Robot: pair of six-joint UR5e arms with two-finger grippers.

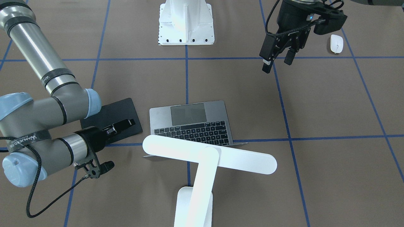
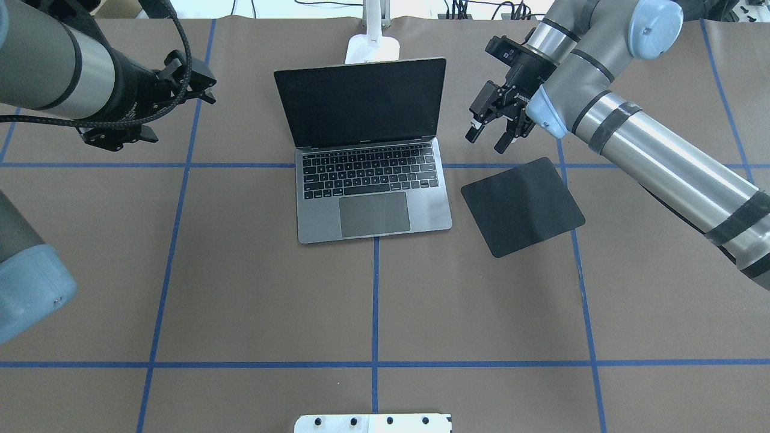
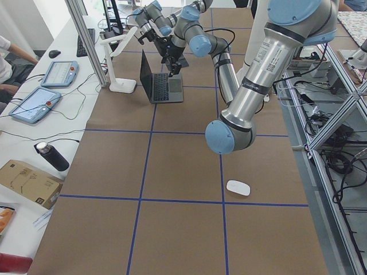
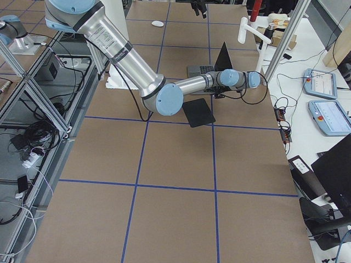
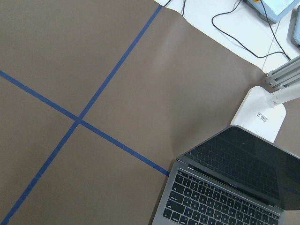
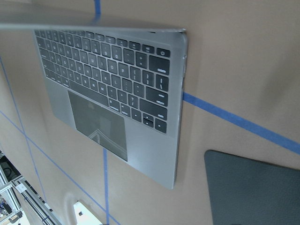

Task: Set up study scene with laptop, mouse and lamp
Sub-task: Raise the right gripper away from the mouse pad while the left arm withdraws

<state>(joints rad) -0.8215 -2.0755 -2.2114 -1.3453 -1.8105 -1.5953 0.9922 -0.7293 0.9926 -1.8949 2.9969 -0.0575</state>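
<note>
The laptop lies open at the table's middle, screen dark; it also shows in the right wrist view and the left wrist view. The lamp stands behind it, its bar head over the screen's top and its base at the far edge. The mouse lies on the robot's left side, near the robot. My left gripper is open and empty, raised, far from the mouse. My right gripper is open and empty, raised between the laptop's screen and the mousepad's far edge.
A flat black mousepad lies to the right of the laptop, turned a little. A white bolted pedestal stands at the robot's edge of the table. Blue tape lines cross the brown table cover. Tablets and cables lie beyond the far edge.
</note>
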